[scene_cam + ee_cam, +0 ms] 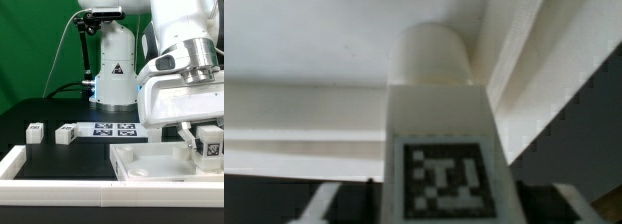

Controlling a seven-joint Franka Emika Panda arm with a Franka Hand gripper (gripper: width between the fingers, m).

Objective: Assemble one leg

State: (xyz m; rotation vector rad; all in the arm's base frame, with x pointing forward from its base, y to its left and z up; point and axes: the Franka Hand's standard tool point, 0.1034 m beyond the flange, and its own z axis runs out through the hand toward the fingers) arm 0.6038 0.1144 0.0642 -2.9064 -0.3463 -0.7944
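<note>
My gripper [205, 140] is opening around a leg [211, 141], a small white block with a black-and-white tag, over the near right part of the large white tray-like part [140, 160]. In the wrist view the leg [439, 110] stands between my fingers [327, 205], its rounded end close to the tray part's raised rim [331, 100]; I cannot tell whether they touch. My gripper [446, 207] is around the leg at its tagged end. Two more legs [36, 131] [66, 134] lie on the black table at the exterior view's left.
The marker board [112, 128] lies behind the tray part, in front of the arm's white base [113, 70]. A white raised border [25, 165] runs along the table's front and left edge.
</note>
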